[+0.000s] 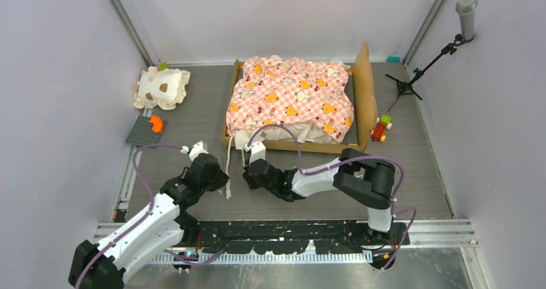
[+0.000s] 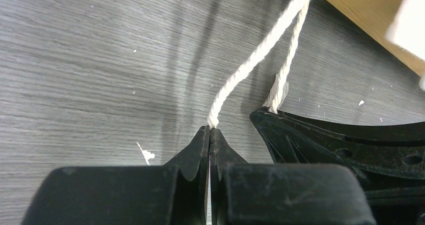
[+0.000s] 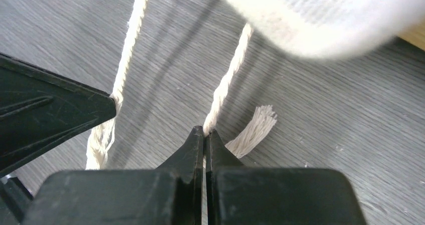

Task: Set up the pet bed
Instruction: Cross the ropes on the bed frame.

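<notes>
— Found the pet bed (image 1: 296, 99) where?
— Far centre of the bench (image 1: 199, 112), with the headboard (image 1: 366, 89) to the right and the checkered mattress (image 1: 283, 86) bunched on top.
— Caught at which step?
— Probably tying the mattress down at the near left corner. Pinched one white cord (image 2: 250, 59) in the left pincer (image 2: 209, 130), shut tight on it. Pinched the second cord (image 3: 228, 82) in the right pincer (image 3: 204, 131), shut likewise, with a frayed end (image 3: 255, 127) poking out beside.
— Called for what next?
— Likely crossing the two cords and drawing a knot snug, without dragging the bed nearward. Needed care, given both pincers so close together.
— Spotted anything else around?
— A ruffled pillow (image 1: 162, 87) far left, then a grey plate (image 1: 143, 133) with an orange piece (image 1: 155, 123) nearer. Also toy blocks (image 1: 381, 128) right of the headboard and a microphone stand (image 1: 418, 76) far right. Lay well apart from the cords, all of it. Risked only crowding one pincer with the other.
</notes>
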Tool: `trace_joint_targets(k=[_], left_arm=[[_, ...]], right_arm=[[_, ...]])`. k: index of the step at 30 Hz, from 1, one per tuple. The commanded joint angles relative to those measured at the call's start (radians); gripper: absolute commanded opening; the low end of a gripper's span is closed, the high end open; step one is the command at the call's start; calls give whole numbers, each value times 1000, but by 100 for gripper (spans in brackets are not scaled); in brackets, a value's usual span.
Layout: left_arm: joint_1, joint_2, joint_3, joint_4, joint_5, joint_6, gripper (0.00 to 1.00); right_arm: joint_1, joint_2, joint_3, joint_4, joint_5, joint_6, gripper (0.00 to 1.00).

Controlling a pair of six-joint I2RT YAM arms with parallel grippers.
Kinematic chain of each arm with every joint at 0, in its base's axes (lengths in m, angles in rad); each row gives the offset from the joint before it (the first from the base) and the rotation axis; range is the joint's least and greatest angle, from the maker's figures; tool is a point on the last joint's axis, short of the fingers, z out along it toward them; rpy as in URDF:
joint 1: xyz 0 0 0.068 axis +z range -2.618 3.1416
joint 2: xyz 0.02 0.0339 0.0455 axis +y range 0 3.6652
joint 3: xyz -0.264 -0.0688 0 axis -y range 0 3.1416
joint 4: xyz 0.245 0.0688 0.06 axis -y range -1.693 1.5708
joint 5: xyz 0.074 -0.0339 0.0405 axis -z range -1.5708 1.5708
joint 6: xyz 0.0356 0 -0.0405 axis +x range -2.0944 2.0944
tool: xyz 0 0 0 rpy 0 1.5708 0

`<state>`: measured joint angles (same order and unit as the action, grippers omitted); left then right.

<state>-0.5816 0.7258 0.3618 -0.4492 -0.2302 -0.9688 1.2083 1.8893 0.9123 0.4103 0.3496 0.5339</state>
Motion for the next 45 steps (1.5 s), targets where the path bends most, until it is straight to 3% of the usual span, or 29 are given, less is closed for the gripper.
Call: trace_joint_targets(k=[1,6,17,26,33,36,41,45], left_arm=[[-4,-17,0,-56,22,-16,0],[-4,-15,-5,-61,30,-9,0],[-3,-83,9,-112,-7,1,0],[-4,-101,10,-123,-10,4,0],[-4,-100,11,-124,-8,7,0],[-4,-103,9,-123,-1,9,0],[-4,-103,23,-134,23,15,0],[-4,-101,41,-109,65,-3,0]], right_arm=[[3,-1,40,-14,-106,35,1],[3,11,76,-105,-260,64,1],[3,-18,152,-266,-332,196,3],[3,-98,114,-252,-521,263,29],[2,-156,31,-142,-663,308,37],[1,-188,2,-206,-600,277,38],[3,-252,-18,-398,-364,201,36],[4,-301,-47,-434,-206,191,31]])
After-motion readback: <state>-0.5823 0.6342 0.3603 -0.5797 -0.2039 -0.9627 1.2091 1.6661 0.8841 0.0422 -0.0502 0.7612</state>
